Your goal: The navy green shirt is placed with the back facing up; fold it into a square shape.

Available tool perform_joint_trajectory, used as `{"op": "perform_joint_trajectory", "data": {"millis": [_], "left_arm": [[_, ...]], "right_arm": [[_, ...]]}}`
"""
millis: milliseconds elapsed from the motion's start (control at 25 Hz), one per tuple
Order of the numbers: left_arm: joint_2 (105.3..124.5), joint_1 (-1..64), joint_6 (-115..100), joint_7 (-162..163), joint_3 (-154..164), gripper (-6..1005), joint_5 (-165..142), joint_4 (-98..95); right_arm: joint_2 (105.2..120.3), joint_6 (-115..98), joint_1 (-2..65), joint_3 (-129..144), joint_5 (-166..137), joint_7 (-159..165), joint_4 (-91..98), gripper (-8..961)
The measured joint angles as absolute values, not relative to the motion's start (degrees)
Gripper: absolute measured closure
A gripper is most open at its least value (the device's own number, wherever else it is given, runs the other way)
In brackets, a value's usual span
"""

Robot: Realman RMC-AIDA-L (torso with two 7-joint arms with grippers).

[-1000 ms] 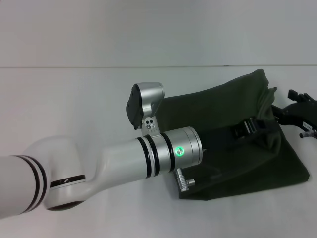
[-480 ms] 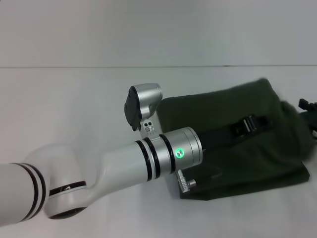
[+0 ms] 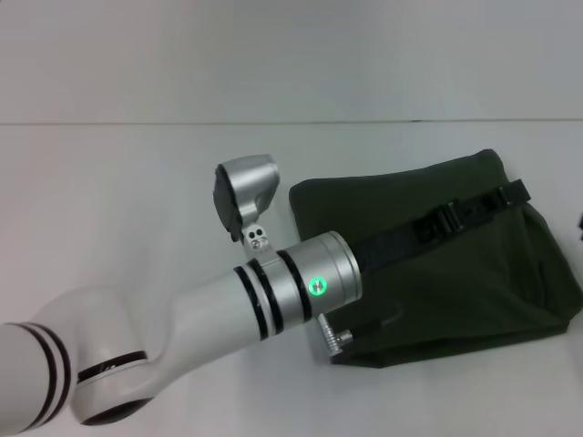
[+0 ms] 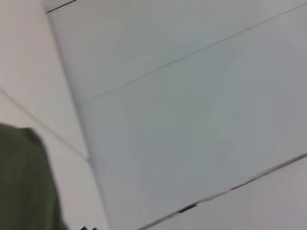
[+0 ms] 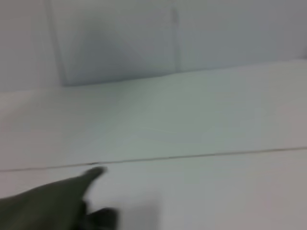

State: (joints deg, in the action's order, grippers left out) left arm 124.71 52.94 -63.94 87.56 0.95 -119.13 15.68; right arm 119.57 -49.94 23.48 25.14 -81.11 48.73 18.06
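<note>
The navy green shirt [image 3: 455, 273] lies folded into a rough rectangle on the white table [image 3: 137, 182], right of centre in the head view, plain side up. My left arm [image 3: 273, 291] reaches across it from the lower left. My left gripper [image 3: 512, 193] is held above the shirt, with its tip over the right part of the cloth. Only a dark sliver of my right gripper [image 3: 580, 220] shows at the right border, beside the shirt. A part of the shirt shows in the left wrist view [image 4: 24, 182] and in the right wrist view [image 5: 48, 206].
The table's far edge meets a pale wall [image 3: 291, 55] along a line across the top third of the head view. My left arm's elbow [image 3: 109, 373] fills the lower left corner.
The raised fold of the shirt has come down and the cloth now lies flatter. My left gripper has risen a little. My right gripper has drawn back to the right border.
</note>
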Motion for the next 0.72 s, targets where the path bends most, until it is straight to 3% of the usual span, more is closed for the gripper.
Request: {"op": "perform_joint_trajectory", "data": {"millis": [160, 280, 600, 720], "left_arm": [[124.68, 51.75, -70.98, 87.08, 0.92, 328, -122.07, 12.56], [124.49, 49.43, -80.88, 86.67, 1.4, 267, -125.68, 6.2], [124.01, 39.53, -98.44, 84.54, 12.04, 119, -129.16, -16.42], [123.94, 35.11, -101.09, 83.23, 15.9, 121, -129.14, -24.48]], "right_arm": [[119.53, -51.14, 22.46, 20.71, -81.11, 53.54, 19.58, 54], [118.66, -55.28, 21.92, 20.63, -81.87, 61.05, 20.03, 54], [114.52, -71.49, 23.09, 29.62, -97.34, 93.9, 30.65, 56], [113.11, -75.01, 25.51, 32.74, -104.31, 107.33, 36.82, 56]]}}
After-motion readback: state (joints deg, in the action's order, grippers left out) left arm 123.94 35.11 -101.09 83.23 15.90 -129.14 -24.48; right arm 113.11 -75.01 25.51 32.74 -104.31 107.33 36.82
